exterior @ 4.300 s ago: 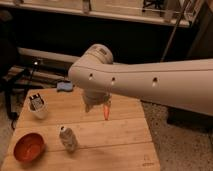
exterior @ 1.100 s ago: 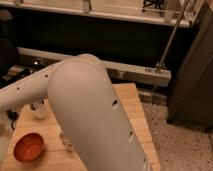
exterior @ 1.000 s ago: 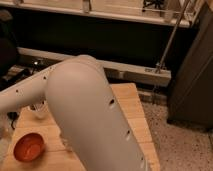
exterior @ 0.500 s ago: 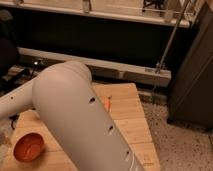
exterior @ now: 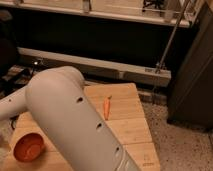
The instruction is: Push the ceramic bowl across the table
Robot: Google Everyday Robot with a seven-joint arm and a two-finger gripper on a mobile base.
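The orange-red ceramic bowl (exterior: 29, 146) sits upright near the front left corner of the light wooden table (exterior: 127, 127). My big white arm (exterior: 75, 125) fills the foreground. It rises from the bottom edge to an elbow above the table's left half, and its forearm (exterior: 12, 105) runs off the left edge of the view. The gripper is out of view past that edge, so its position relative to the bowl does not show. The arm hides the table's middle and front.
A thin orange carrot (exterior: 106, 107) lies on the table right of the arm. A small dark logo (exterior: 146, 161) marks the front right corner. A dark cabinet (exterior: 192, 75) stands to the right, and a dark wall with a pale rail (exterior: 100, 65) runs behind.
My arm has swung left across the view, uncovering the carrot and the table's right part. The bowl has stayed in its place.
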